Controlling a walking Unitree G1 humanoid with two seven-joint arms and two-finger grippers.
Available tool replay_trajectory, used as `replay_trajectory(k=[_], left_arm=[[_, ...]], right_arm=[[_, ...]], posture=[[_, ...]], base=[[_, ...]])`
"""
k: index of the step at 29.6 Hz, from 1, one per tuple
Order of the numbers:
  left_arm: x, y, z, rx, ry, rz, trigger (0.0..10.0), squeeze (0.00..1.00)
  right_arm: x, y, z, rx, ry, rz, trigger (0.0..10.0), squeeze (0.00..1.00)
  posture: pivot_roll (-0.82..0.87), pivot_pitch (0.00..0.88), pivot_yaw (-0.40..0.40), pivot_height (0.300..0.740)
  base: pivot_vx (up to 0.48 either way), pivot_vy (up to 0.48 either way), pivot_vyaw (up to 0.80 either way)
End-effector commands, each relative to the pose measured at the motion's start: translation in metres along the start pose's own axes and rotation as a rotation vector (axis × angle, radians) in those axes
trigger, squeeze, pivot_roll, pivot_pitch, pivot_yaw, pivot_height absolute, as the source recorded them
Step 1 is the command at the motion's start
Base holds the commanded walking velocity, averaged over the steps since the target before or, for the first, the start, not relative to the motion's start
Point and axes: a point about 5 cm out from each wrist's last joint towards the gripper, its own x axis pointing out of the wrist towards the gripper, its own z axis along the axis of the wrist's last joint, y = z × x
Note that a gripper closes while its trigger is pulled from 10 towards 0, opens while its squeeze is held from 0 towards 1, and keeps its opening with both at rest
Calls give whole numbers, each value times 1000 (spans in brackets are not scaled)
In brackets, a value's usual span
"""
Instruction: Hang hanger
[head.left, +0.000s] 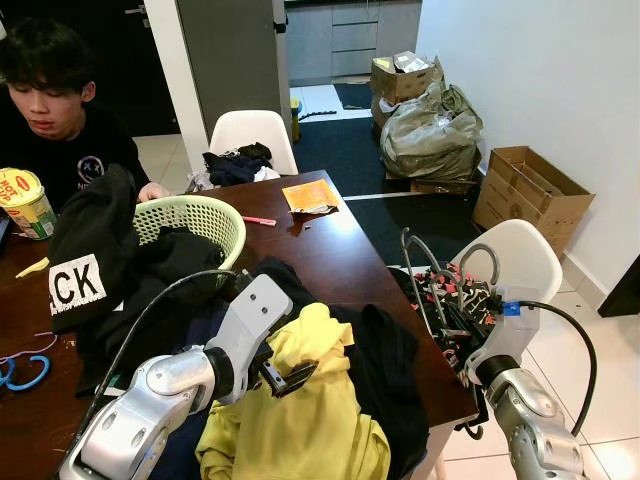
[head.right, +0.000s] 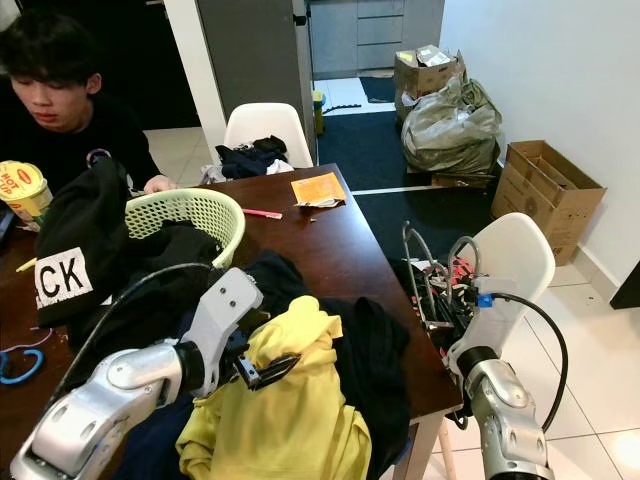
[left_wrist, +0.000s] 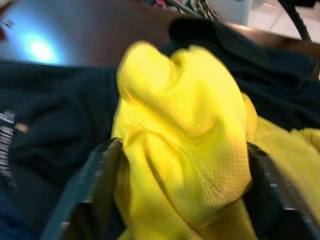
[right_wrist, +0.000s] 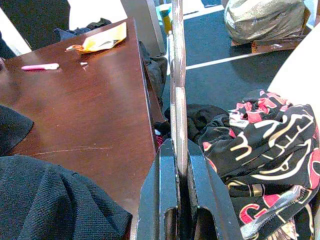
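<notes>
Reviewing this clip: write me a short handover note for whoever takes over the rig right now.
Left hand: fingers either side of a bunched fold of the yellow shirt, which lies on the clothes pile at the near end of the dark wooden table.
Right hand: shut on a thin grey hanger, held upright beside the table's right edge, over the white chair piled with patterned clothing.
Done: hanger picked up, shirt not yet gripped.
Left: get the shirt onto the hanger, then hang it. No rail is seen. A person sits at the far left.
</notes>
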Motion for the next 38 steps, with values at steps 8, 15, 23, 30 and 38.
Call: replay_trajectory(k=[8,15,23,30,38], left_arm=[[3,-5,-5,-27,7,-40,0,0],[3,-6,6,-20,-56,-61,0,0],[-35,65,100,103,-459,197,0,0],[-135,169,192,295,-729,823,0,0],[-213,221,207,330,-718,1255,0,0]], right_arm=[[1,5,-3,11,5,18,10000,0],[1,5,-3,13,2,16,10000,0],[3,7,-3,17,0,19,10000,0],[4,8,-3,19,1,20,10000,0],[4,7,-2,17,0,18,10000,0]], posture=[[6,8,44,740],[5,12,47,740],[12,6,41,740],[19,0,35,740],[12,6,40,740]], base=[[0,0,0],[0,0,0],[0,0,0],[0,0,0],[0,0,0]])
